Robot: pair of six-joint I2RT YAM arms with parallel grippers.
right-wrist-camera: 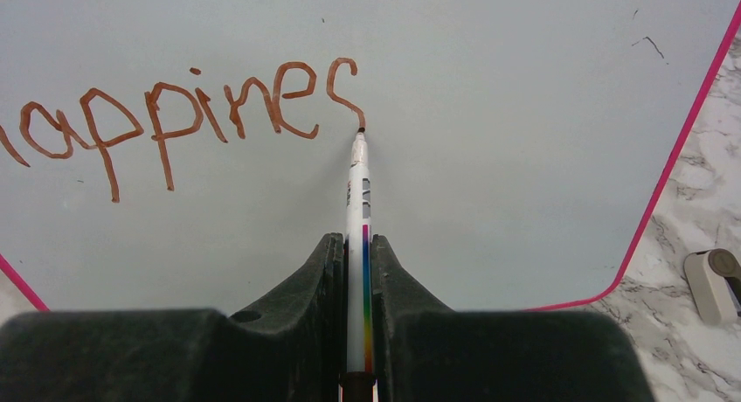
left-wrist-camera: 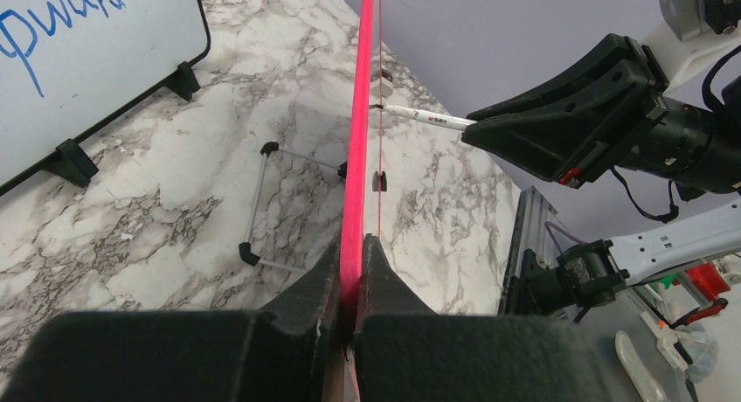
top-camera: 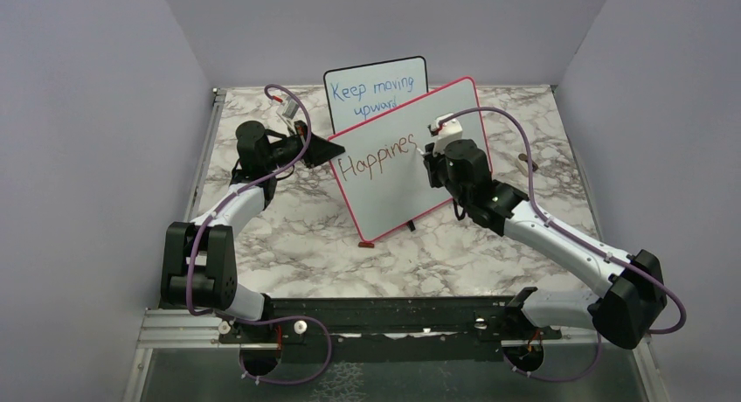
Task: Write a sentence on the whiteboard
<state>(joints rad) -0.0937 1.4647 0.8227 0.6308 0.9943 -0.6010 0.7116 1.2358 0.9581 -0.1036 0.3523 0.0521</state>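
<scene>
Left end effector (left-wrist-camera: pixel 351 245) is pressed together on the pink-red left edge of the whiteboard (top-camera: pixel 404 201), with the frame pinched between its two fingers and no gap showing. The board stands tilted near the middle of the marbled tabletop (top-camera: pixel 297 236). From above, its upper left part overlaps the lower right corner of the smaller black-framed board (top-camera: pixel 376 89) behind it. The left wrist view shows a strip of marble between the two boards, so they stand apart. A thin wire bracket (left-wrist-camera: pixel 262 201) with black tips lies on that strip, close to the pink edge.

The right end effector (right-wrist-camera: pixel 357 240) is clamped shut around a white marker (right-wrist-camera: pixel 358 188) with a rainbow stripe, the barrel held upright between the fingers. The marker's tip touches the board at the lower end of the last stroke. The sentence (right-wrist-camera: pixel 175 122) is in brownish-red and reads "Happines" so far, running from near the left edge toward the middle.

Plain white surface runs from the tip to the right edge and down to the lower edge. Past the rounded lower right corner the marble is visible, and a small white item (right-wrist-camera: pixel 715 284) lies there near the frame. The side walls stand well apart from both arms.
</scene>
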